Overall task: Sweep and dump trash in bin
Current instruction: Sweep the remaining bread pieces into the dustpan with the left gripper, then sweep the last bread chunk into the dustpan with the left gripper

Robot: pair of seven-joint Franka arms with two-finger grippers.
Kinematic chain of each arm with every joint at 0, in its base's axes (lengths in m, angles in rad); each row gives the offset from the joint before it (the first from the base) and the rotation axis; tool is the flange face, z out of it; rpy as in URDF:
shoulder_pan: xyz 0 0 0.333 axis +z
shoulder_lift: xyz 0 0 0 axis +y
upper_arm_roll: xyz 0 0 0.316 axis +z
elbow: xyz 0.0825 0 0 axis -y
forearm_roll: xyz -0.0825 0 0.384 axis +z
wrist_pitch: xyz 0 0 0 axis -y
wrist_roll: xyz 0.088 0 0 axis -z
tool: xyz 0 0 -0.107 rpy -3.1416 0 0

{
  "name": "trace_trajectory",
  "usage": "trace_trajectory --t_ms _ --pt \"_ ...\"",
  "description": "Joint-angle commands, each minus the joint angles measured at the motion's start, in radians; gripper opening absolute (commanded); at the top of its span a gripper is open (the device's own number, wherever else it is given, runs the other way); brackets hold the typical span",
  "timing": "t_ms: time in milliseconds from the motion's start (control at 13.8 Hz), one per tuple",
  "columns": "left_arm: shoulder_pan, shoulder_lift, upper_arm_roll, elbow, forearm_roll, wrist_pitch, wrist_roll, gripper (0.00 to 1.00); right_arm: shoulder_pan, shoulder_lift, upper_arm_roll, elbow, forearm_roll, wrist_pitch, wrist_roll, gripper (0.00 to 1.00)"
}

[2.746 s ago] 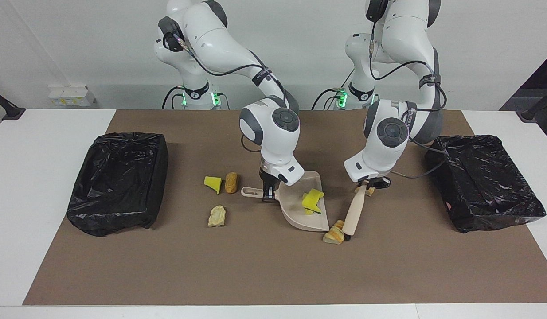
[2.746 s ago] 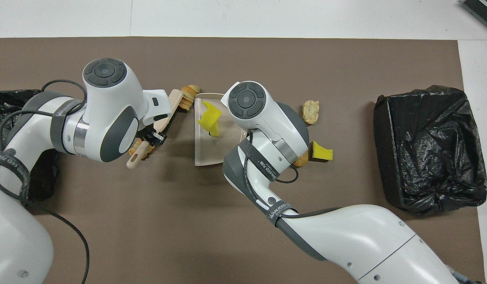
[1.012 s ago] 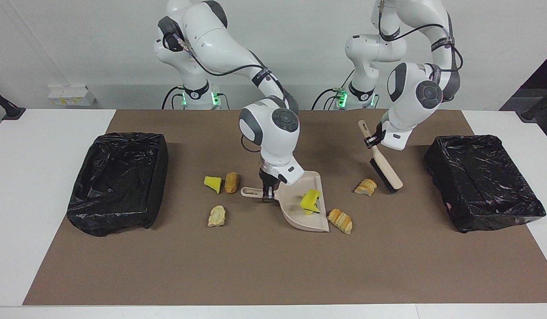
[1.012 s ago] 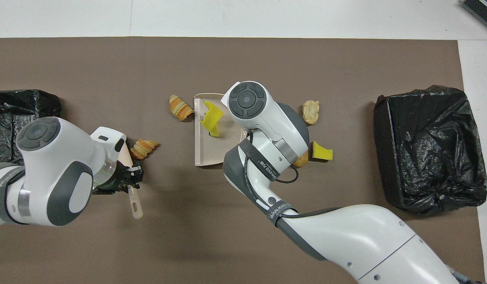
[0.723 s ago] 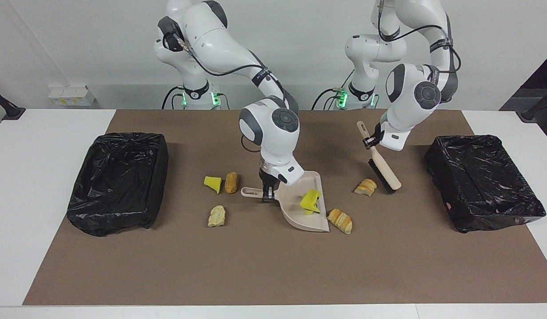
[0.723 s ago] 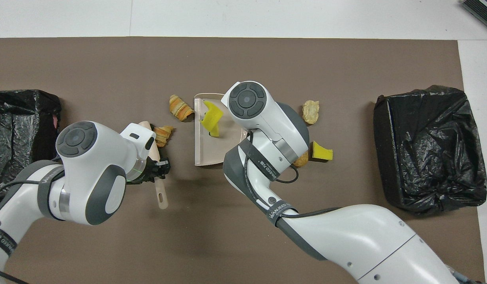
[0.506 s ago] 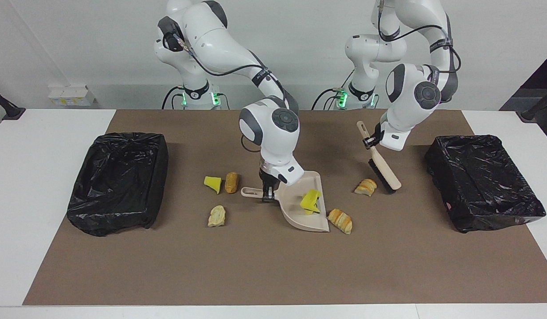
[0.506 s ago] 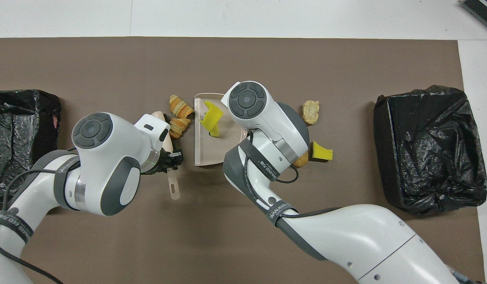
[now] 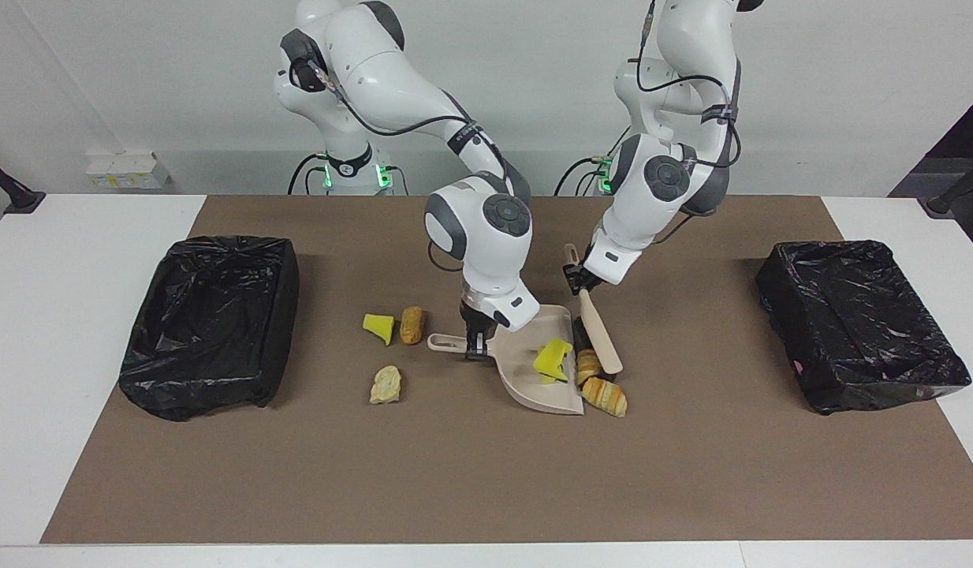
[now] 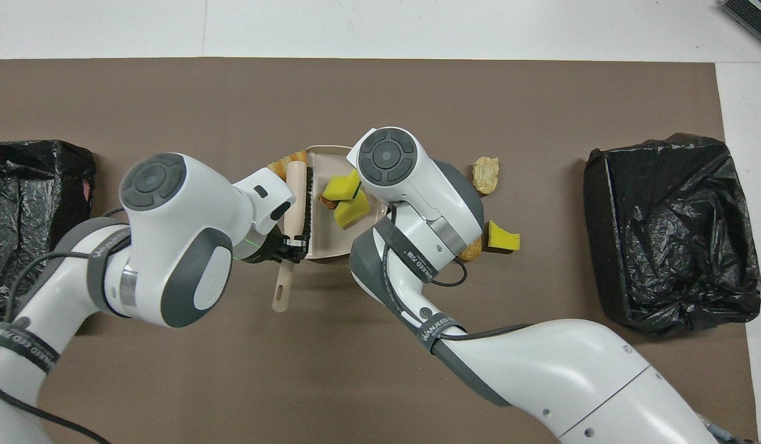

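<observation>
There were three yellow wedges (image 9: 378, 325), four bread lumps (image 9: 605, 396), two black bins (image 9: 210, 323), one dustpan (image 9: 534, 388), one brush (image 9: 596, 335)

Both views are brightly and evenly lit, with soft light that seems to fall from above. Shadows are short and diffuse: a faint dark patch lies on the brown mat (image 9: 297, 473) under the dustpan (image 9: 534, 386) and close against the black-lined bins (image 9: 210, 323). The bin liners carry small white glints along their creases, clearer in the overhead view on the bin (image 10: 676, 228) at the right arm's end. The arms' white shells show mild highlights without burning out. Focus is sharp across the desk (image 9: 61, 394) in both views. No motion blur shows. Straight edges of the mat stay nearly straight, with little bending toward the corners.
</observation>
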Motion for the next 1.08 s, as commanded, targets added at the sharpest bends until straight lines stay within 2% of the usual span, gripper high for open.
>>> trace_trajectory --t_ms 0,217,361,434,506,723,1012 --pt "0.087 -0.016 0.005 0.068 0.068 -0.115 0.183 0.00 -0.007 -0.006 0.010 -0.028 0.000 0.020 0.007 0.00" --pt "0.160 0.039 0.005 0.127 0.175 -0.089 0.237 0.00 -0.007 -0.006 0.010 -0.028 0.002 0.025 0.007 0.00" --pt "0.182 0.171 0.005 0.260 0.262 -0.086 0.238 0.00 -0.007 -0.006 0.010 -0.028 0.003 0.027 0.007 0.00" --pt "0.180 0.234 0.003 0.307 0.291 -0.084 0.240 0.00 -0.009 -0.006 0.010 -0.028 0.003 0.025 0.007 0.00" --pt "0.180 0.266 0.003 0.325 0.310 -0.074 0.266 0.00 -0.009 -0.006 0.010 -0.028 0.002 0.023 0.006 0.00" --pt "0.153 0.273 0.000 0.284 0.315 -0.040 0.295 0.00 -0.006 -0.008 0.010 -0.028 -0.004 0.013 0.006 0.00" --pt "0.087 0.218 -0.011 0.191 0.298 -0.063 0.285 0.00 -0.003 -0.011 0.010 -0.030 -0.007 0.013 0.006 0.00"
